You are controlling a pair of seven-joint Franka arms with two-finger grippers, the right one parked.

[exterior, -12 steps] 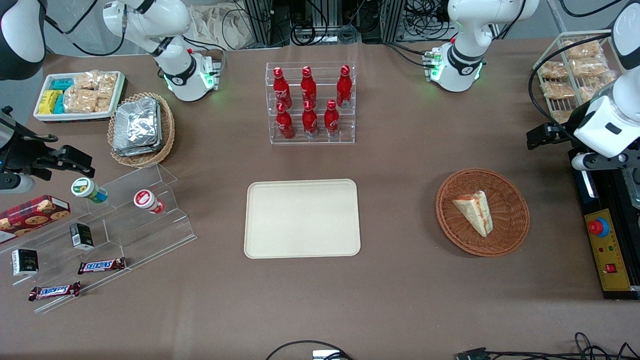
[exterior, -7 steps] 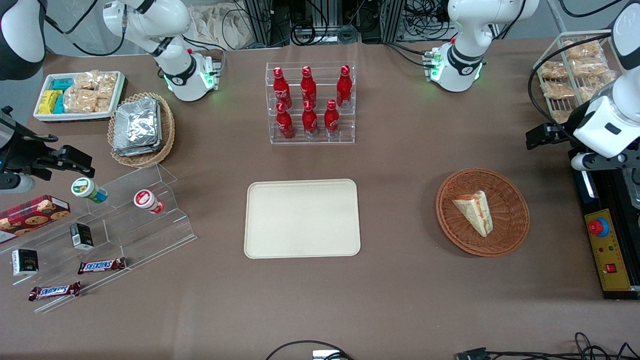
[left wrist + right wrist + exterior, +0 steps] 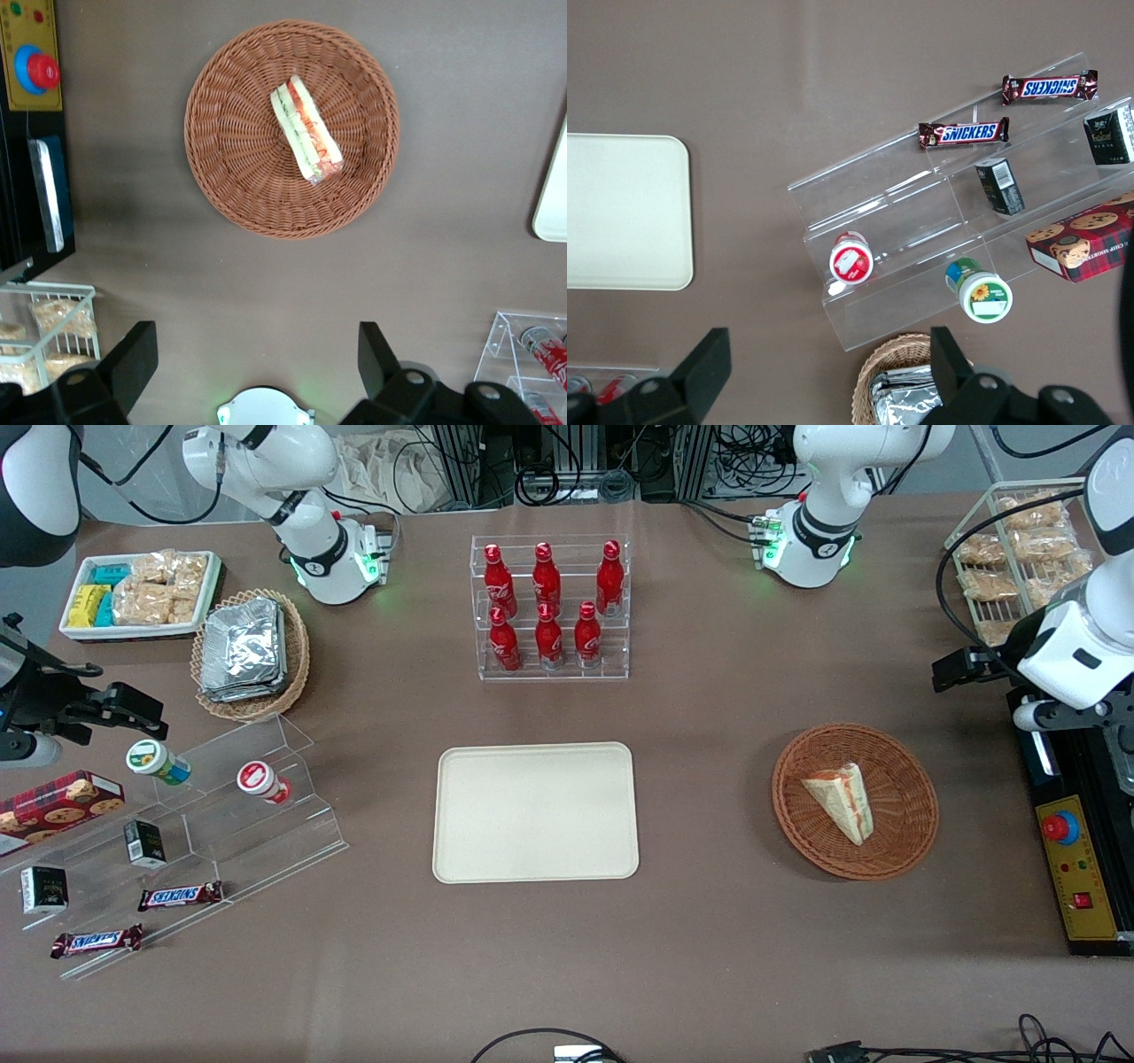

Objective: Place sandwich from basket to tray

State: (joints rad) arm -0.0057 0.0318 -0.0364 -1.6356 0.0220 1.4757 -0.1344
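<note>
Sandwich (image 3: 840, 801) lies in the round wicker basket (image 3: 904, 779), slightly toward its 9 o'clock rim. Tray (image 3: 535, 812) sits well apart, toward the parked arm's end. Gripper (image 3: 257, 365) hangs high above the table, fingers spread wide, holding nothing.

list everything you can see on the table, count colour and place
sandwich: 1, white with red and green filling, in the basket
basket: 1, reddish-brown wicker, toward the working arm's end
tray: 1, cream, mid-table
cola bottles: 6, red, in a clear rack farther from the front camera than the tray
Snickers bars: 2, brown, on the clear stepped stand
foil packets: stack, silver, in a tan oval basket
claw: 1, black, open, above the table near the basket, holding nothing
</note>
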